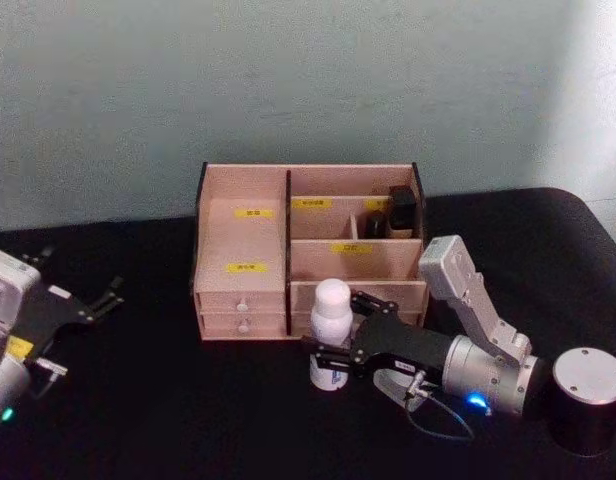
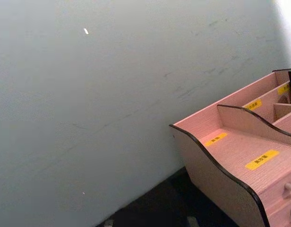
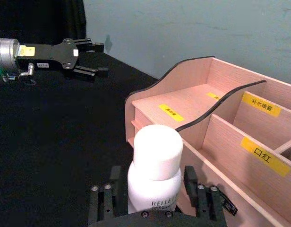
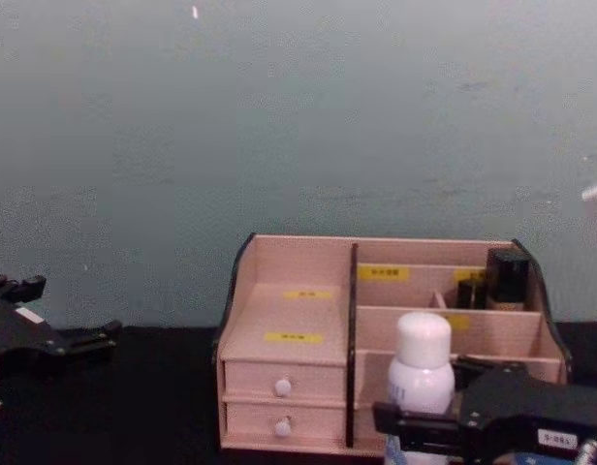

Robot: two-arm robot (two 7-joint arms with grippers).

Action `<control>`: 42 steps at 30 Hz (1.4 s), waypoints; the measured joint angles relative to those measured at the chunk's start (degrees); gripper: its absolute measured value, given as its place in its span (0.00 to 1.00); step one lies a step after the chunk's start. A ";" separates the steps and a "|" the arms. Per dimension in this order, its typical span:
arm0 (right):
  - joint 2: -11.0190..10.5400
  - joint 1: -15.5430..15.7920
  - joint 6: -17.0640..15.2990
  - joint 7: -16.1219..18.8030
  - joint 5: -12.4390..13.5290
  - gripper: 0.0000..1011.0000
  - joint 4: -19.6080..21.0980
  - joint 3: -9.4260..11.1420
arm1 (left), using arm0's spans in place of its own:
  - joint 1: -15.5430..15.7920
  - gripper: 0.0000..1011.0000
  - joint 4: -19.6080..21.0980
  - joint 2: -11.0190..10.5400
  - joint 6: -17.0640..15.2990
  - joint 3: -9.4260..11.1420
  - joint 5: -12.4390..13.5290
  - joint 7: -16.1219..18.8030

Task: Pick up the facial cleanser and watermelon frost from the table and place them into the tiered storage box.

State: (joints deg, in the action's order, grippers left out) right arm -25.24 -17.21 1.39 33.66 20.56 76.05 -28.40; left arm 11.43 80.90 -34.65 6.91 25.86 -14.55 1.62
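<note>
Head view, cleanser: the tall slim white cylindrical bottle with a rounded cap stood at lower centre on the black desk, just in front of the pale pink wooden tiered box with dark edges.
Head view, right pincer: spread, with one finger on each side of the bottle.
Head view, left pincer: parked at the left edge, spread, well apart from the bottle.
Left wrist view, box: at lower right, with the stepped shelves in view bare but for a black item at the right edge.
Right wrist view, axis: the bottle was upright, its long axis vertical and its cap up. A dark sliver separated one finger from its side.
Chest view, progress: the bottle looked not yet lifted, so both placings seemed left to do.
</note>
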 joint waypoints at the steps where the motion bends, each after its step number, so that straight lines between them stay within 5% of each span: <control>1: 0.00 0.00 0.01 0.00 0.00 0.83 0.00 0.00 | 0.00 0.99 0.00 0.00 0.00 0.00 0.00 0.00; 10: -0.03 0.06 0.08 0.00 0.03 0.58 0.06 0.00 | 0.00 0.99 0.00 0.00 0.00 0.00 0.00 0.00; 29: -0.40 0.26 0.34 -0.77 -0.88 0.58 0.97 -0.01 | 0.00 0.99 0.00 0.00 0.00 0.00 0.00 0.00; 42: -1.19 0.75 0.76 -1.26 2.74 0.58 7.11 3.69 | 0.00 0.99 0.00 0.00 0.00 0.00 0.00 0.00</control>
State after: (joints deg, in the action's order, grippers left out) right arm -26.42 -16.45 2.16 32.40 23.30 83.16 -24.70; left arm 11.43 80.90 -34.65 6.91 25.86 -14.55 1.62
